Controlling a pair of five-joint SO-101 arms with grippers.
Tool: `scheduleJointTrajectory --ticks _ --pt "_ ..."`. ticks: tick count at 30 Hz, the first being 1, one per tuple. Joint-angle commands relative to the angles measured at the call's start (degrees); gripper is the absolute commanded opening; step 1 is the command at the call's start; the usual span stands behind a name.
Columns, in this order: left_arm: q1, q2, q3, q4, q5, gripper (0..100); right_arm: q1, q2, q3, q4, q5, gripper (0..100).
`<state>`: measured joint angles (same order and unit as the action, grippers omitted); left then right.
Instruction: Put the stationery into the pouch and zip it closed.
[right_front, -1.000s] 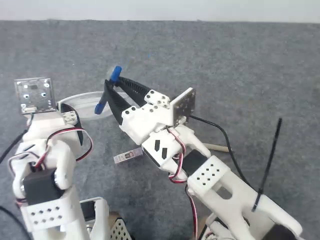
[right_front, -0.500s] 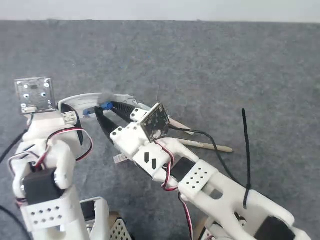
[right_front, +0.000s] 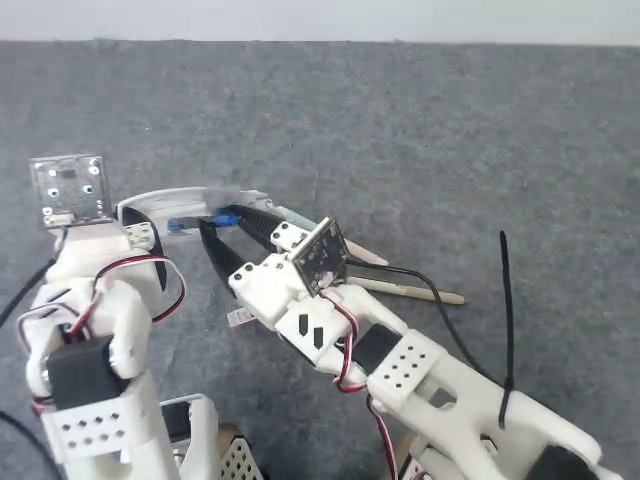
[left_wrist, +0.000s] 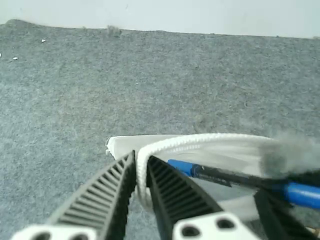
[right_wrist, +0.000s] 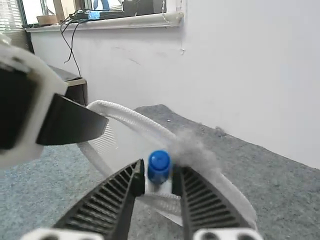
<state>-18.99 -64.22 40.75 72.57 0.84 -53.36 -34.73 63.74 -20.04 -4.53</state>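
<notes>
Nearby, a wooden stick (right_front: 420, 292) lies on the grey carpet (right_front: 480, 130).

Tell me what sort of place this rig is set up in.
Probably an indoor workroom or lab. A grey felt-like mat serves as the work surface, a plain white wall stands right behind it, and a cluttered window sill runs along that wall.

Your white pouch (left_wrist: 210, 138) gaping open above the grey carpet (right_front: 450, 130), rim raised, your blue pen (left_wrist: 220, 175) near level across its open mouth, a pale wooden pencil (right_front: 405, 291) lying flat nearby, outside the pouch
</notes>
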Motion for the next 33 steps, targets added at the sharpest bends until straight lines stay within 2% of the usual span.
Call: scheduleJointTrajectory --ticks 1,12,25,33 --pt "0.53 1.23 0.4 -0.97 0.7 1 -0.57 -4.26 -1.49 6.46 0.7 23.5" --pt "0.53 1.23 0.4 -0.97 0.7 1 -0.57 -13.67 -4.57 22.55 0.62 25.0" --pt "0.35 1.23 0.4 -0.88 0.7 1 -0.22 -19.12 -18.02 55.43 0.79 24.9" --pt "0.26 1.23 0.4 -0.79 0.7 1 1.63 -19.12 -22.59 65.01 0.88 24.9"
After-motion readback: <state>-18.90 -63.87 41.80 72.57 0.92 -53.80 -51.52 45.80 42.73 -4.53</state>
